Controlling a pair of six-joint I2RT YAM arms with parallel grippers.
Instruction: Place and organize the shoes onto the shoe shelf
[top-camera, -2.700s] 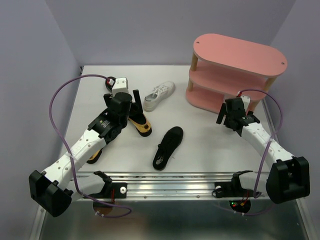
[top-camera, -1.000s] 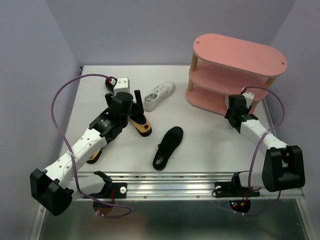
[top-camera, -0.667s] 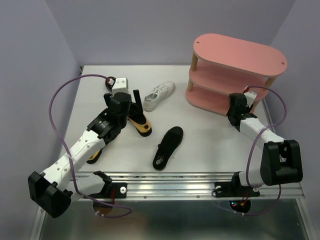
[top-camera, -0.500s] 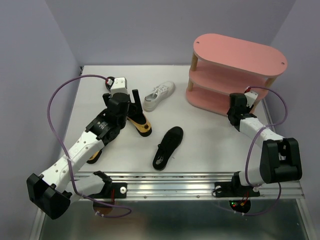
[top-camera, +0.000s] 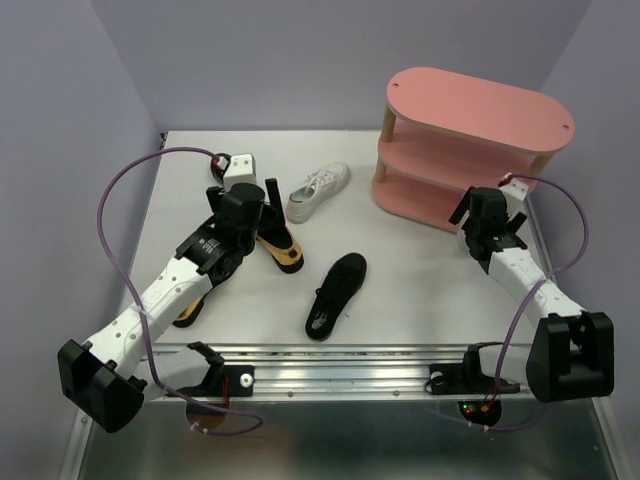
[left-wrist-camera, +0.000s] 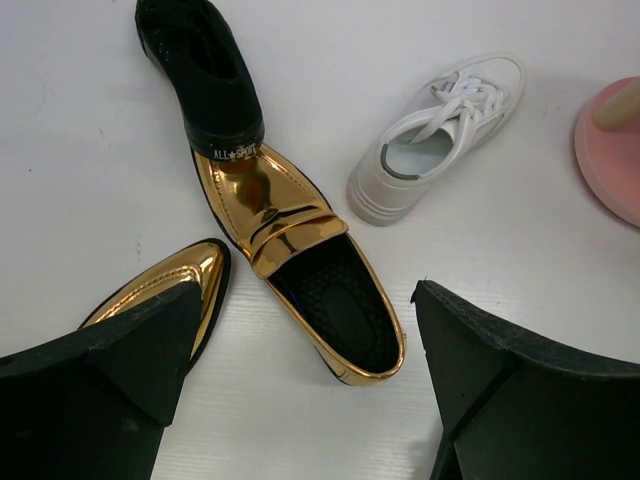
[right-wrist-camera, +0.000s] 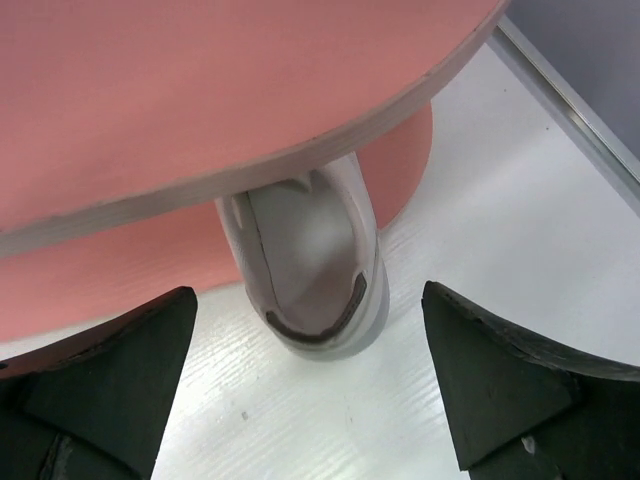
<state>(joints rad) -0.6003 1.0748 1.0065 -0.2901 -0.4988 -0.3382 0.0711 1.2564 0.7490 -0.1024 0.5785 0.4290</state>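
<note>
1. A white table (top-camera: 420, 280) is seen from above, closed in by pale lavender walls (top-camera: 60, 100) at the back and on both sides. A metal rail (top-camera: 340, 365) runs along its near edge.
2. The shoe shelf (top-camera: 470, 110) is set in the far right corner, close to the table's right edge. Bare table is left in front of it and between it and the shoes in the middle.
3. Near the centre, a white sneaker (top-camera: 318, 190) and a gold shoe (top-camera: 278, 246) are laid close together, and a black slip-on (top-camera: 337, 293) apart. A second gold shoe (top-camera: 190, 310) is partly hidden under the left arm, near the left edge.
4. The left gripper (left-wrist-camera: 305, 295) is held over the gold shoe with its fingers spread wide, nothing gripped. That shoe's toe is touched by a black shoe (left-wrist-camera: 205, 75).
5. The right gripper (right-wrist-camera: 308, 292) is likewise spread wide at the shelf's near right end. A second white sneaker (right-wrist-camera: 300, 235) is tucked under a pink board, heel outward, untouched between the fingers.
6. The shelf is built of three pink oval boards on light wooden posts. The gold shoes are mirror-shiny with dark insoles; the sneakers are white, the first one laced.
</note>
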